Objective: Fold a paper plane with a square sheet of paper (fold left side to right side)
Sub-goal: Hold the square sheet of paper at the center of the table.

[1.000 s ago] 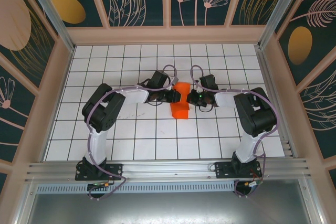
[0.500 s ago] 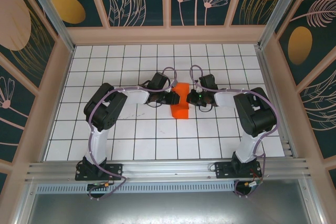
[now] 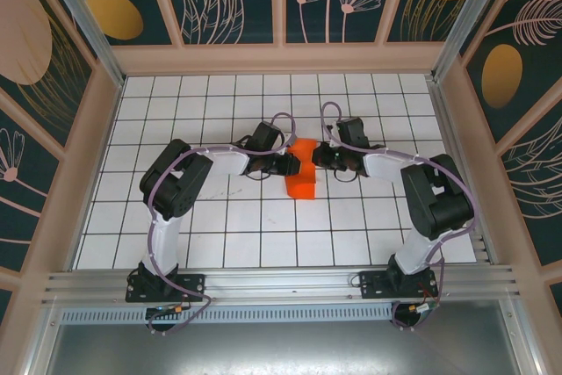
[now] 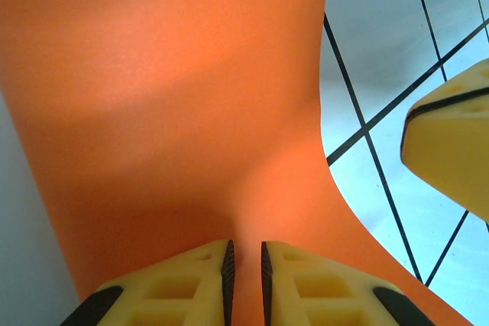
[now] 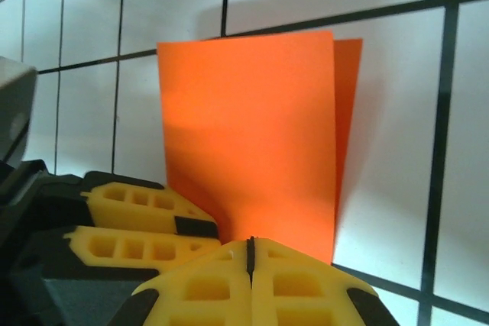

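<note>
Near the middle of the table (image 3: 219, 243), the bowed, half-folded paper (image 3: 301, 182) is at the part-open left gripper (image 4: 244, 256), while the right gripper (image 5: 250, 248) is closed empty beside it, so pulling could misalign the edges or tear the sheet.
</note>
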Tool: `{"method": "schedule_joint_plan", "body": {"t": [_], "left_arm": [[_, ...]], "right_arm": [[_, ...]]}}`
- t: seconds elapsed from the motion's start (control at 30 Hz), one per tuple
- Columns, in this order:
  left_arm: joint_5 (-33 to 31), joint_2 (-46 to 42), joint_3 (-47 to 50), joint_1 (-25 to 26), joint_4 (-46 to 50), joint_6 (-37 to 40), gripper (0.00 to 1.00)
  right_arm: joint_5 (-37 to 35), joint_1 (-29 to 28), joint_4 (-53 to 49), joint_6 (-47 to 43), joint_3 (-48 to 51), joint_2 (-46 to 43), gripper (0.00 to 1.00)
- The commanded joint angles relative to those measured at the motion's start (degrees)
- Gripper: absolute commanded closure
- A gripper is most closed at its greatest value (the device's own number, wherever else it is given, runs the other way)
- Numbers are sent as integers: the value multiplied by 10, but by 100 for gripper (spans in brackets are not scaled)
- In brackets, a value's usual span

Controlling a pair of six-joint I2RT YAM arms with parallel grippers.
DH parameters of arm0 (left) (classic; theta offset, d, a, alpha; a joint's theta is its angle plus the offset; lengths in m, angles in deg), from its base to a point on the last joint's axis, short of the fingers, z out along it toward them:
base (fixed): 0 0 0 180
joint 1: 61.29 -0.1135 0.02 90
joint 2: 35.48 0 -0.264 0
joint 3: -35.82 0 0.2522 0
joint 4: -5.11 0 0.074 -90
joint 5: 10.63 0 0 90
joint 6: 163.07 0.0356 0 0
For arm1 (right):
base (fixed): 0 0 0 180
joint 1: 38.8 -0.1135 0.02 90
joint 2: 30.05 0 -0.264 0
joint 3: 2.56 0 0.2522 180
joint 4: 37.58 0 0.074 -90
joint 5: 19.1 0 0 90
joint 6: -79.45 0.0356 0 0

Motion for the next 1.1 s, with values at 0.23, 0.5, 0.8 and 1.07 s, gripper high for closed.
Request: {"method": "schedule_joint_plan", "body": {"t": [0.23, 0.5, 0.8, 1.07], "left_arm": [[-25, 16, 19, 2, 37, 12, 78], [-27, 2, 29, 4, 42, 29, 78], [-25, -25, 62, 20, 68, 74, 80], [-26, -59, 124, 42, 74, 88, 81]], "right_arm": [[44, 0, 32, 10, -76, 102, 100], [11, -2, -28, 9, -97, 149, 100], [-6, -1, -55, 10, -91, 160, 100], [-13, -2, -64, 7, -92, 159, 100]]}}
